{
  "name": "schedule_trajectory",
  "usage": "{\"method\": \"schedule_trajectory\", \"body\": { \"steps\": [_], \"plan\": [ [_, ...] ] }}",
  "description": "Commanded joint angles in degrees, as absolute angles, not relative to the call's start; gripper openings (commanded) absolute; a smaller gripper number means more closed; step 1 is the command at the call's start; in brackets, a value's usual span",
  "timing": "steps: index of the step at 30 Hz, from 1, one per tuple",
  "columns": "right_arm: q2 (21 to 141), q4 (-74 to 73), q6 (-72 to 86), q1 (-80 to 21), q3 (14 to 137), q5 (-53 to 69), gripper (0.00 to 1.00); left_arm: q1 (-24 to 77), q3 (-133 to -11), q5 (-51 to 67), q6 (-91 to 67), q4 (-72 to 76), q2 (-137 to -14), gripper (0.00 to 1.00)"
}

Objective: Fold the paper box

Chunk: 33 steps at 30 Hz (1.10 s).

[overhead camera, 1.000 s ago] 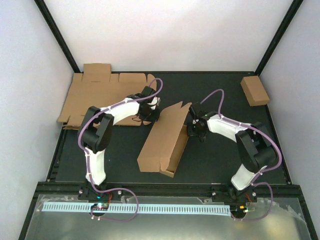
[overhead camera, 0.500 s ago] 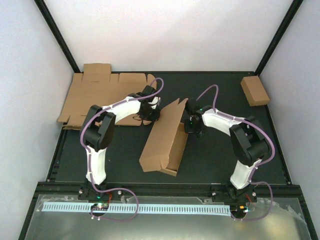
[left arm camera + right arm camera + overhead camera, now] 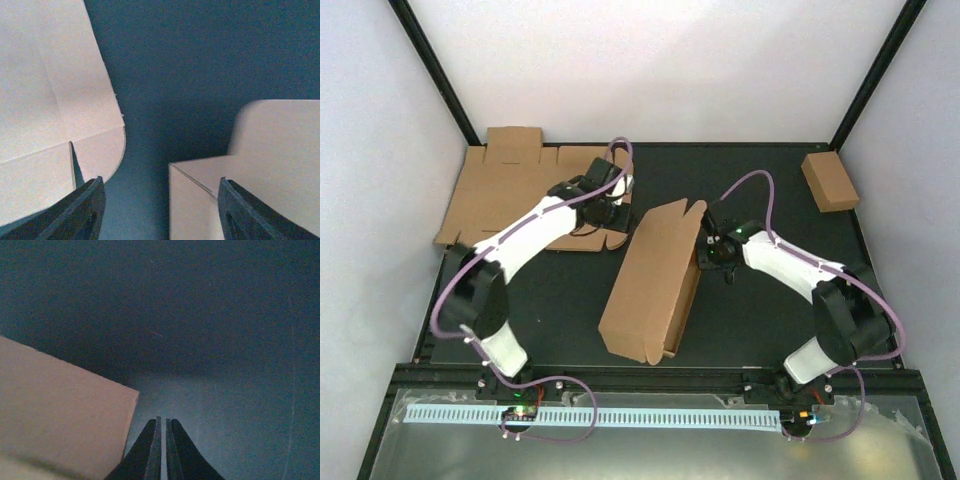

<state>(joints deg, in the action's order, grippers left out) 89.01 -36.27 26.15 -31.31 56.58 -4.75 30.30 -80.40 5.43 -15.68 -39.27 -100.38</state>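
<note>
The paper box [image 3: 652,278] lies half folded in the middle of the dark mat, its wide brown panel leaning over the tray part. My left gripper [image 3: 613,220] hovers just off the box's far left corner, open and holding nothing. In the left wrist view its fingers [image 3: 85,210] stand wide apart, with the box corner [image 3: 210,195] below and between them. My right gripper [image 3: 718,262] sits beside the box's right side, shut on nothing. In the right wrist view its fingertips [image 3: 162,422] are together, with a box panel [image 3: 60,410] to their left.
Flat die-cut cardboard sheets [image 3: 510,190] lie at the back left, partly under the left arm; their rounded tab [image 3: 50,100] shows in the left wrist view. A small closed brown box [image 3: 830,182] sits at the back right. Black frame posts and pale walls surround the mat.
My left gripper has opened and risen up off the box. The upright panel has dropped lower over the box. My right gripper has stayed shut beside it.
</note>
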Motion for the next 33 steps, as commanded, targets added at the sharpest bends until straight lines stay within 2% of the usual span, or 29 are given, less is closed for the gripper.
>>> {"method": "schedule_trajectory", "body": {
  "steps": [1, 6, 11, 15, 20, 23, 28, 33],
  "plan": [
    [86.75, -35.16, 23.02, -32.17, 56.34, -4.24, 0.09, 31.64, -76.24, 2.33, -15.29, -42.43, -89.64, 0.68],
    [88.2, -35.27, 22.28, -32.17, 56.22, -4.01, 0.15, 31.9, -69.35, 2.85, -15.64, -44.23, -80.39, 0.79],
    [87.74, -34.75, 22.45, -32.17, 56.62, -1.81, 0.15, 33.19, -64.42, 2.33, -17.15, -47.44, -69.96, 0.82],
    [85.04, -35.31, 22.2, -32.17, 57.57, 2.94, 0.17, 38.52, -62.55, 1.28, -18.44, -50.07, -60.38, 0.87],
    [81.01, -36.99, 21.32, -32.26, 58.39, 7.58, 0.21, 45.0, -63.87, 0.0, -21.47, -53.9, -52.24, 0.98],
    [78.68, -38.25, 21.03, -32.26, 58.92, 8.95, 0.23, 49.11, -67.86, -0.24, -23.49, -54.84, -52.9, 0.99],
    [74.57, -36.72, 23.48, -32.26, 59.84, 18.39, 0.23, 58.75, -80.24, -6.02, -25.36, -59.26, -62.64, 0.99],
    [68.35, -24.57, 33.1, -32.57, 56.09, 32.31, 0.23, 62.11, -91.31, -8.77, -26.48, -64.47, -72.04, 0.99]
  ]
}}
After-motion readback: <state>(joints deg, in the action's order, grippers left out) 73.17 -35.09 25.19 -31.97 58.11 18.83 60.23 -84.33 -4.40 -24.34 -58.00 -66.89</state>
